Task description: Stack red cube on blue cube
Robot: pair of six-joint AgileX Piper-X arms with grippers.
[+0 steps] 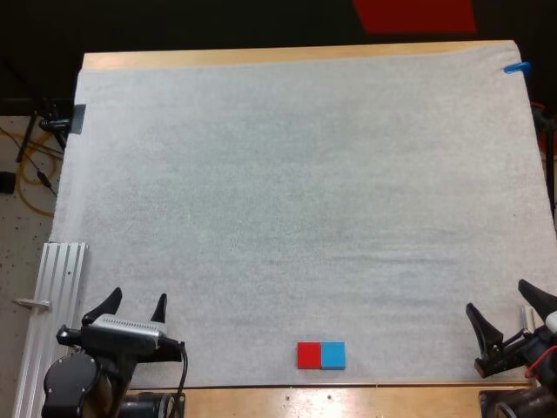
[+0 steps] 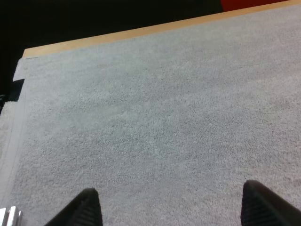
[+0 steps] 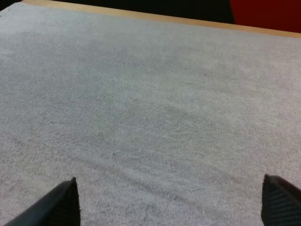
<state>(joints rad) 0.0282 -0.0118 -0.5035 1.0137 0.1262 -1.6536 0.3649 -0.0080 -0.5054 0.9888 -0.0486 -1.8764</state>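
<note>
Start pose: nothing grasped, both cubes at the mat's [image 1: 287, 200] near edge.
Left gripper [image 1: 137, 300] and right gripper [image 1: 498, 300] are both spread wide and empty, at the mat's near corners. Red cube [image 1: 309, 355] sits touching the blue cube [image 1: 333, 355], on its left. I'd pinch red across its near/far faces, since blue blocks one side, then lift straight up before shifting over blue.

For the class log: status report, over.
Left pincer open, right pincer open, both empty. Small red cube beside small blue cube, touching, unstacked. Nothing blocking.
</note>
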